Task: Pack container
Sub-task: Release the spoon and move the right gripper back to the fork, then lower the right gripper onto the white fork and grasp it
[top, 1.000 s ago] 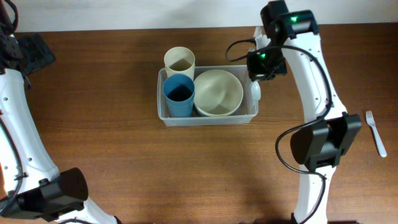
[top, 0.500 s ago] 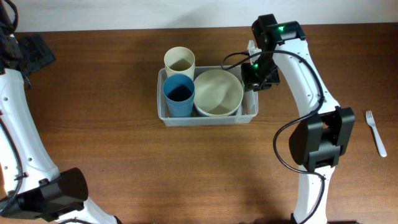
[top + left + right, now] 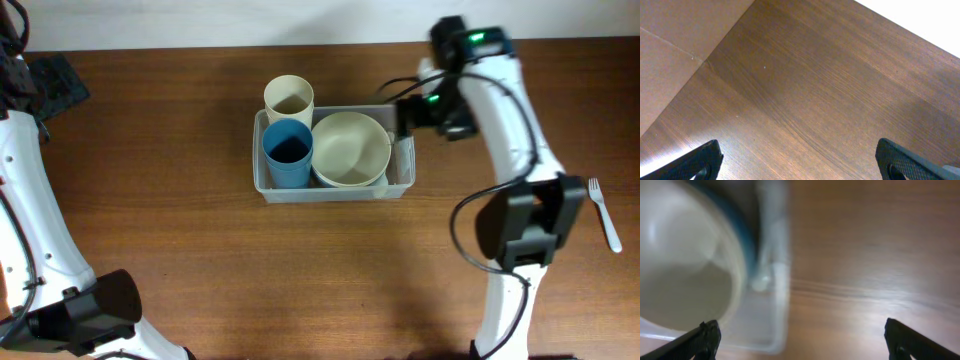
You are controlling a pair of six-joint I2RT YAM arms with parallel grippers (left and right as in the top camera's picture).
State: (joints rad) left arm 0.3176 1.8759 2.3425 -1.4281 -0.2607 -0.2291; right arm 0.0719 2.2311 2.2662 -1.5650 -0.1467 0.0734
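From overhead, the container (image 3: 330, 194) sits mid-table, toward the far edge. In it I count one blue cup (image 3: 288, 150) and one cream bowl (image 3: 351, 148). One cream cup (image 3: 289, 97) stands at its far left corner, and I cannot tell whether it is inside the rim or just behind it. One white fork (image 3: 603, 212) lies alone near the table's right edge, so I judge the packing mostly done, with the fork left to go in. The right gripper (image 3: 408, 114) hovers over the container's right end.

In the left wrist view, the left gripper (image 3: 800, 162) hangs over the bare wood of the table (image 3: 815, 90), fingers wide apart and empty.

The right wrist view is blurred. The fingers are spread wide, with nothing between them, above the container's wall and the bowl. A pale little thing lies between bowl and wall, too blurred to name.
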